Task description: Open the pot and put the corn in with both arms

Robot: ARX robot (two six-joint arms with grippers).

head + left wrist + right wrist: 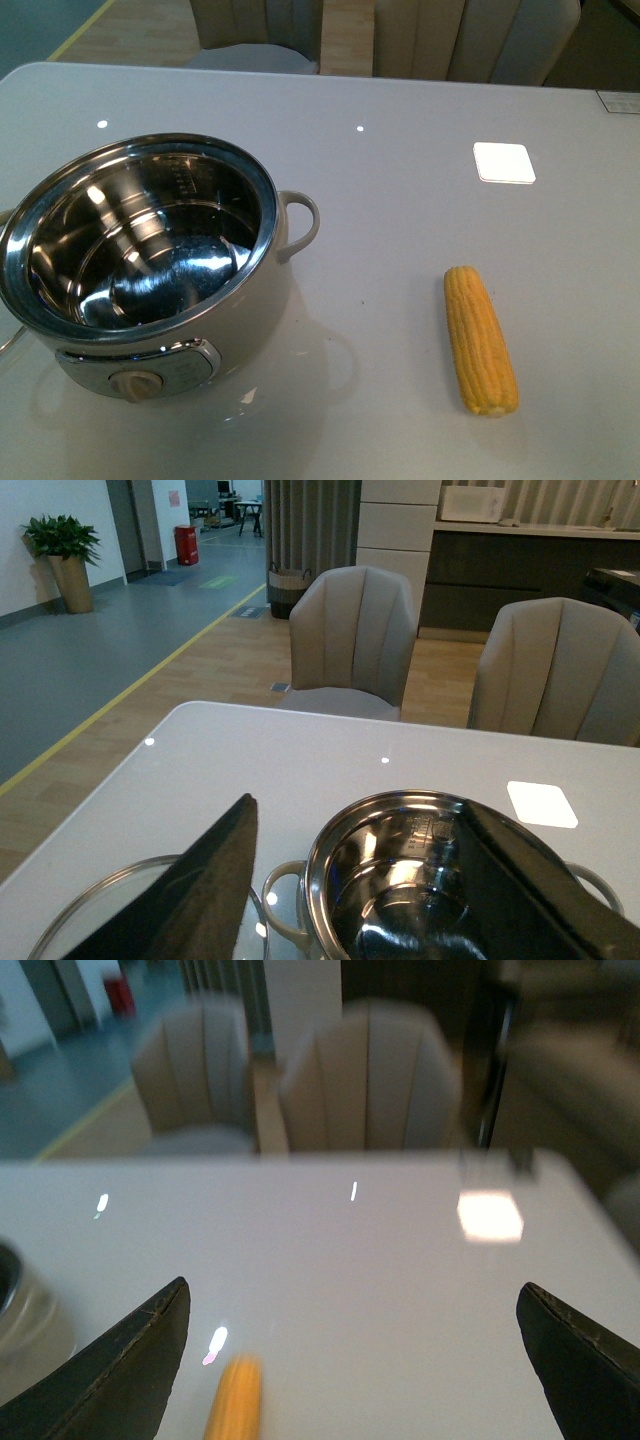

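One husked corn cob [481, 341] is pictured lying on the grey table [400, 190], well apart from the uncovered pot [255, 310] and to its right. Its long axis is set almost straight away from the robot, the narrower end farther off. In the right wrist view the cob is caught just ahead of the right gripper [352, 1288], whose fingers are spread wide with nothing between them and are not yet lined up across the cob's width. The left gripper [357, 805] is likewise spread and empty, held back from the pot, with the glass lid [95, 910] laid beside it. The right arm is judged the nearer for the pickup.
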